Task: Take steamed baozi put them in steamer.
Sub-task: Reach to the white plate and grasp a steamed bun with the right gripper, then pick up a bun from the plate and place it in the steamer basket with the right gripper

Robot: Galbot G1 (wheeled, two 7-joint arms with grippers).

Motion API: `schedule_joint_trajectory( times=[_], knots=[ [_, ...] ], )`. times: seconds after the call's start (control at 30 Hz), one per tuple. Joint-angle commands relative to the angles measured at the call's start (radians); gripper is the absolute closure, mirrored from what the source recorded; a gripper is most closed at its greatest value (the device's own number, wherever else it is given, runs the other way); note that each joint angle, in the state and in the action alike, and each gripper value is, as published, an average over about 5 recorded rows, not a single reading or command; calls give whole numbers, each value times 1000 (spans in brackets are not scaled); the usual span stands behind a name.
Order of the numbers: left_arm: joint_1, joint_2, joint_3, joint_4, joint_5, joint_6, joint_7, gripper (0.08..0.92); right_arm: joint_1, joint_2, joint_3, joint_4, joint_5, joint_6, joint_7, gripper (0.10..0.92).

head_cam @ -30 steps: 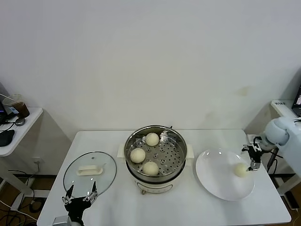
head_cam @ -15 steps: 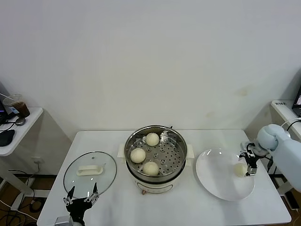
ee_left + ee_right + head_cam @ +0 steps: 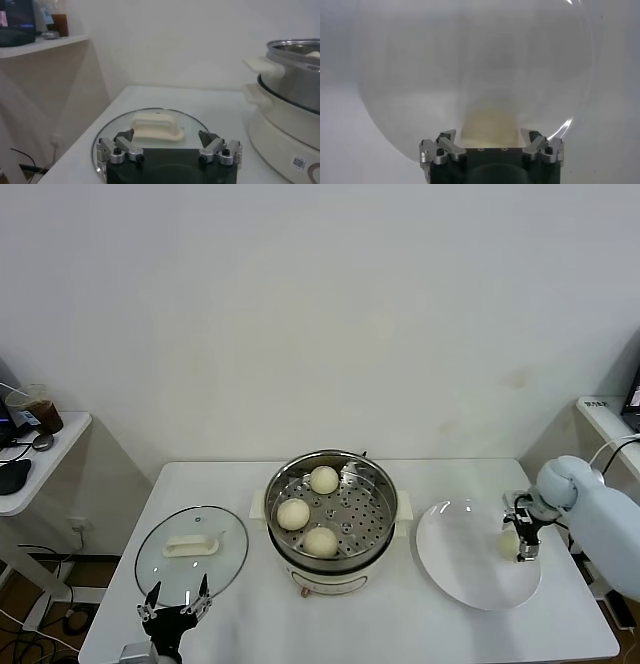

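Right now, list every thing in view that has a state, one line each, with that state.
steamer: uncovered, three baozi on its perforated tray.
fourth baozi: on the plate, between the right hand's fingers, not yet gripped.
plate: holds one baozi.
glass lid: off the steamer, flat on the table.
right hand: open, around the baozi.
left hand: open, empty, near the lid.

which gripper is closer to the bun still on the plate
Right. The right gripper is open and sits right at the last baozi on the white plate, fingers around it. The left gripper waits open at the table's front edge near the glass lid.
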Motion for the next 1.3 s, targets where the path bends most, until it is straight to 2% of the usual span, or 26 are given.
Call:
schedule_joint_trajectory(
  times=[0.03,0.3,0.7,0.83,1.07,1.3],
  knots=[
    [-1,1,0,4,0,0,0,177,-3,10,0,-11,-15,3,2,203],
    [-3,0,2,6,0,0,0,177,-4,9,3,-12,-8,-7,-2,219],
    [-6,0,11,3,0,0,-1,177,41,-22,-19,15,77,-44,-13,534],
    [-10,3,12,2,0,-1,-2,177,147,-61,-106,79,222,-109,-18,608],
    [-17,5,6,-11,7,2,-13,177,480,-82,-398,223,517,-245,-22,610],
    [-24,12,7,-19,18,2,-20,177,811,29,-685,339,808,-367,-7,609]
  ],
)
